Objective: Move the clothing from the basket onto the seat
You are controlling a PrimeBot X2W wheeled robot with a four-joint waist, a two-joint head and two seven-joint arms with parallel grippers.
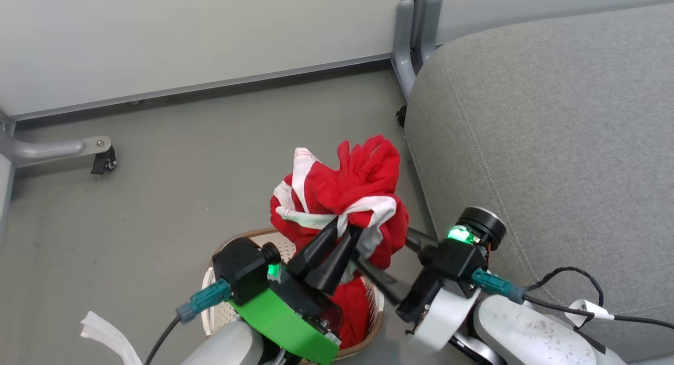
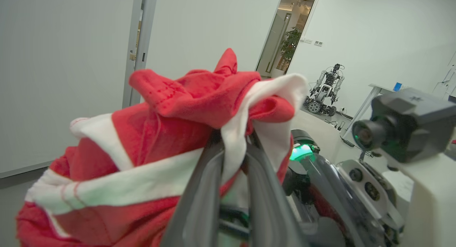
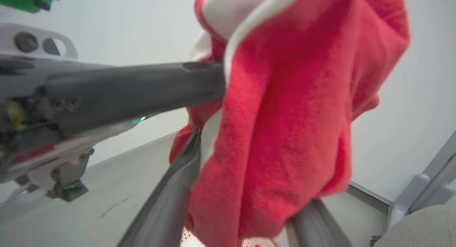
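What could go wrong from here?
1. Left gripper pinches just a white band of the clothing; the bundle may slip out.
2. Red fabric hangs down into the basket; lifting could snag and tip it.
3. Right gripper, open around the hanging cloth, sits close to the left fingers; they might clash.

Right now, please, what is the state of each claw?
Left claw: closed, holding the clothing by a white band.
Right claw: open, its fingers on both sides of the hanging clothing, not gripping yet.

One basket point(image 1: 239, 238), one seat point(image 1: 553, 133)
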